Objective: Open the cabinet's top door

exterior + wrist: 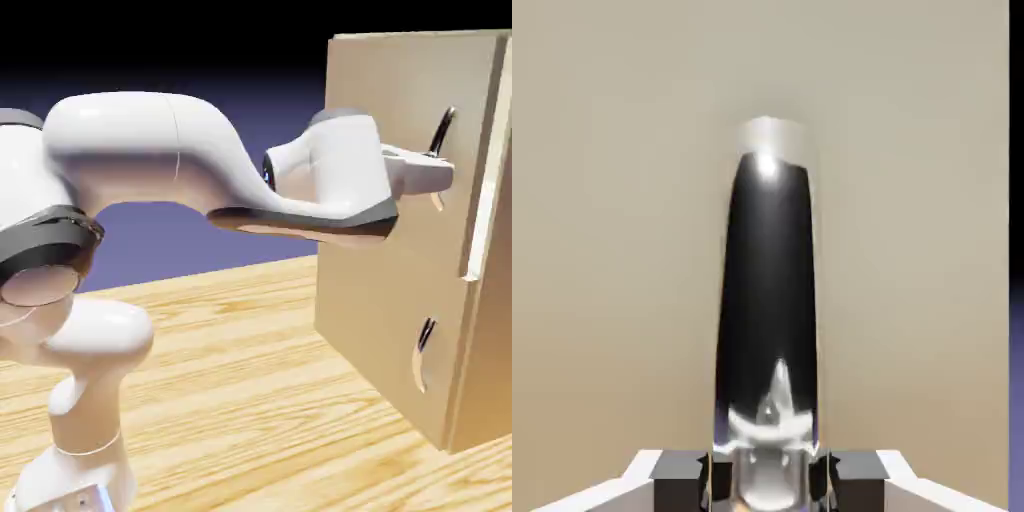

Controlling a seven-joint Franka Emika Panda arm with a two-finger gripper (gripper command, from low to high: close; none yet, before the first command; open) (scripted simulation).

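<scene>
The tan wooden cabinet [400, 250] stands at the exterior view's right. Its top door [395, 100] carries a curved silver handle [441, 130]. My gripper [440, 172] reaches level against that handle from the left. In the hand view the handle [767, 320] fills the middle as a dark shiny bar, and my two grey fingertips [677, 480] press against it on either side at the bottom edge. The gripper [767, 485] is shut on the handle. The door's right edge [485, 180] stands slightly proud of the cabinet body.
The lower panel [385, 350] with its own silver handle [424, 345] sits below the top door. The wooden table [230, 380] stretches from the cabinet to the arm's base [70, 470] at the lower left.
</scene>
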